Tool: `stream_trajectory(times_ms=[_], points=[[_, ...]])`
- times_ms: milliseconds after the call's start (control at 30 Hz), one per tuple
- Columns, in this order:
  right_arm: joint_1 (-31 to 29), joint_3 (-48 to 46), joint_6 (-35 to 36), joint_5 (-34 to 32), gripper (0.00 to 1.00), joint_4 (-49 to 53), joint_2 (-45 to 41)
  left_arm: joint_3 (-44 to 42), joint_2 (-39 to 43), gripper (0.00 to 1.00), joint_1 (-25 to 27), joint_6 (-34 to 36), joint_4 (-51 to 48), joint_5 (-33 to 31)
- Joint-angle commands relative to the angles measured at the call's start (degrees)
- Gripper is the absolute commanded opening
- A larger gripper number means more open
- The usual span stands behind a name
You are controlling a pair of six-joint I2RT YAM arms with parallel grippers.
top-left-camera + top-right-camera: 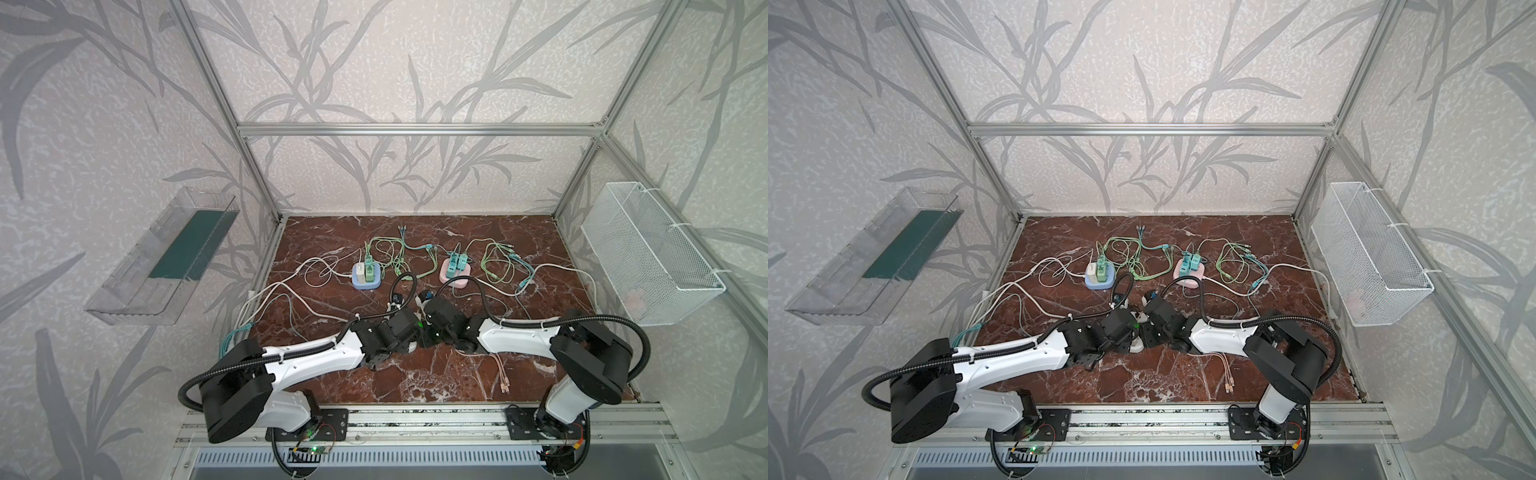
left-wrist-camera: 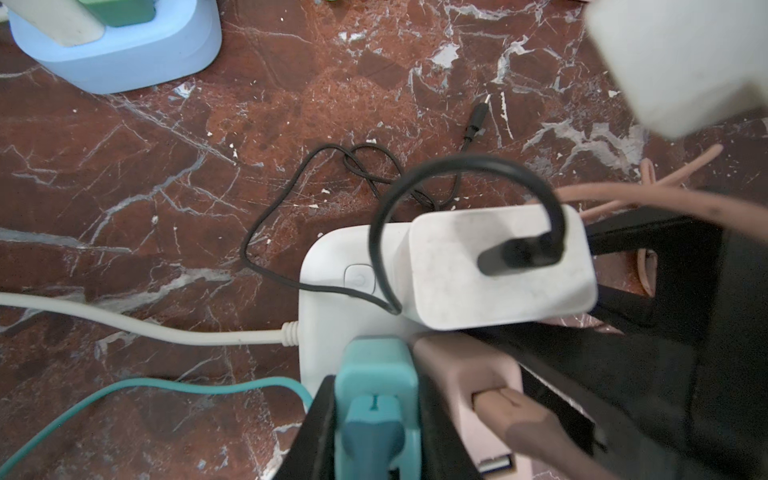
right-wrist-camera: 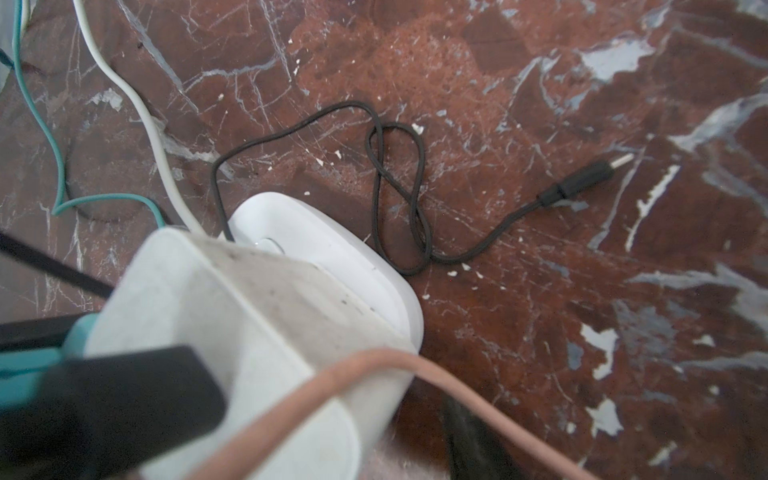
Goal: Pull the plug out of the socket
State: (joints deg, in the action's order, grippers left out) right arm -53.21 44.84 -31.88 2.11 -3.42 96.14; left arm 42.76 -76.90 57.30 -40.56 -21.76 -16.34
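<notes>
Plug to pull: teal plug, seated upright in the white socket. The socket lies at the front middle of the table, almost hidden under both wrists in both top views.

Handling, as judged:
- Small, light, hard-shelled and smooth-sided. Resistance will likely come from prong friction, not weight.
- Take it on its two flat flanks, low on the body. Avoid the teal cable, which is soft and would strain at its neck.
- The socket looks light and unfixed, so expect it to lift with the plug unless something pins it.
- Pull straight along the prongs. A tilt could jam it against the pink plug just beside it, where there is barely room for a finger.
- The white adapter, with its black cable, is the next neighbour and also close.

Left arm: stretched low from its base toward the middle, wrist bent down over the socket. The left gripper has its jaws clamped on the teal plug, one black finger on each flank.

Right arm: mirrored, reaching in from the right, with the two wrists nearly meeting. The right gripper sits low beside the white adapter. Its dark fingers show there, but you cannot tell whether they hold anything, press the socket, or stand free. A pink cable drapes across the right wrist view.
</notes>
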Motion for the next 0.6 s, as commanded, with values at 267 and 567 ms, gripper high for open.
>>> stream_trajectory(times_ms=[267, 567], points=[[-2.7, -2.6, 1.9, 2.1, 0.51, 14.6, 9.9, 0.3, 3.7, 0.08, 2.4, 1.0, 12.0, 11.8], [-2.0, -3.1, 1.6, 2.7, 0.51, 14.2, 10.2, -3.4, 8.5, 0.08, 2.6, 0.2, 12.3, 10.4]])
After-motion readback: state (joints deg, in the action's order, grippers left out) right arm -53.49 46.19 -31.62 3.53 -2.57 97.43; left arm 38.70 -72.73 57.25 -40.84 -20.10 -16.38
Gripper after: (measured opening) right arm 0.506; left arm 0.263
